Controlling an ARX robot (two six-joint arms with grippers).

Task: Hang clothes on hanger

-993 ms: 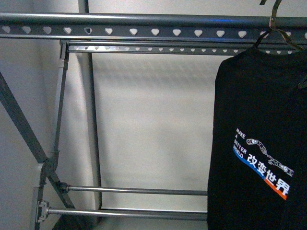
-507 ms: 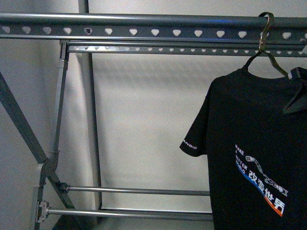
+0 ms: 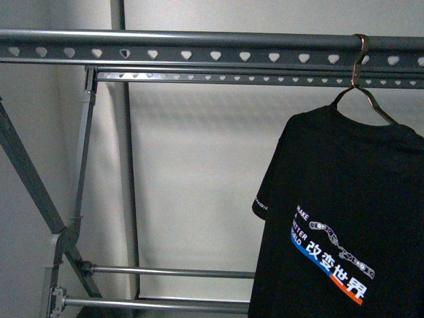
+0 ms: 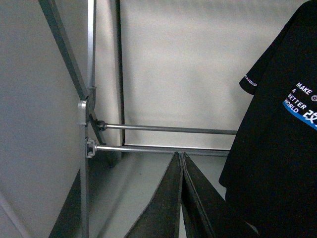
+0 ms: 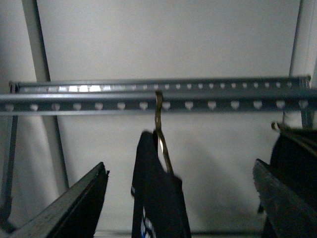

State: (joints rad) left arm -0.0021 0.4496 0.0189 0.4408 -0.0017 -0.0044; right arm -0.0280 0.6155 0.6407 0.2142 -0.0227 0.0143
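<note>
Front view shows me the black T-shirt [image 3: 344, 218] hanging on a wire coat hanger [image 3: 363, 99] whose hook sits over the top rail of the grey metal rack [image 3: 199, 50], toward the rail's right end, with the row of heart-shaped holes running along the rail beside the hook. Neither arm appears in this view. From the right wrist camera I see my right gripper [image 5: 181, 198] with its jaws spread wide and holding nothing; the shirt [image 5: 156, 193] hangs edge-on in the gap between the two fingers [image 5: 74, 203], apart from both, and the hook [image 5: 159, 124] rises above the jaws to the rail [image 5: 148, 101]. Something dark hangs beyond the far finger, too blurred for me to name. From the left wrist camera my left gripper [image 4: 182, 198] has its jaws pressed together, empty as far as I can judge from this angle; the shirt's sleeve and printed front [image 4: 277, 129] hang off to one side of them, and the rack's lower crossbars [image 4: 168, 130] lie ahead of the tips.
</note>
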